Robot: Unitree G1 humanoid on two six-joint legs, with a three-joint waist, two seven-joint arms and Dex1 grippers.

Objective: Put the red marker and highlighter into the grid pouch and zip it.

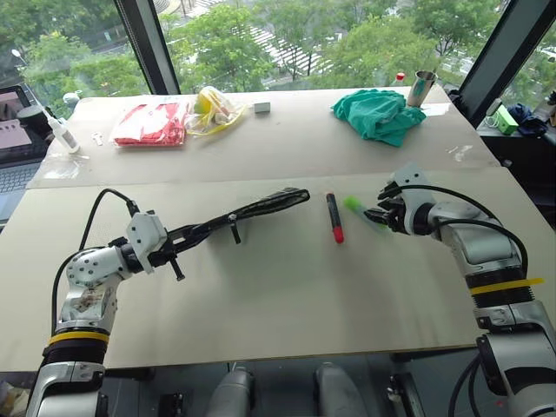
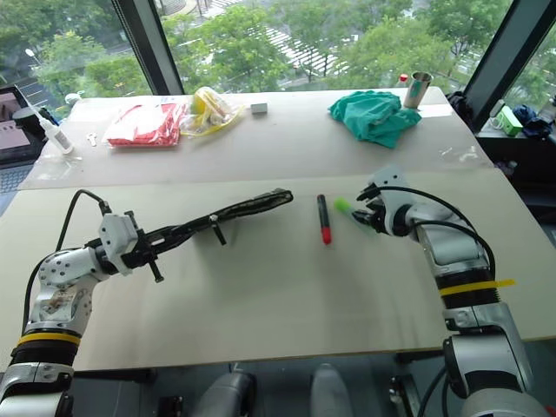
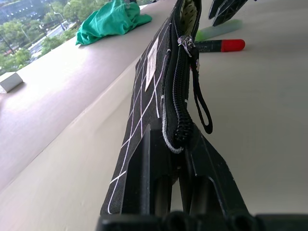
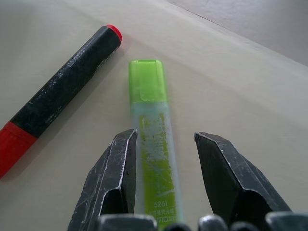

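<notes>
- At centre right of the head view, the right gripper (image 1: 380, 215) has its fingers apart around the highlighter (image 4: 150, 144), which lies flat on the table (image 1: 287, 295).
- Just left of it lies the red marker (image 1: 334, 217).
- Lower left, the left gripper (image 3: 175, 159) is clamped on one end of the grid pouch (image 1: 234, 221), held edge-up with its zipper pull (image 3: 202, 103) dangling.

Bright, even daylight comes from the windows (image 1: 304, 43); shadows stay soft.
</notes>
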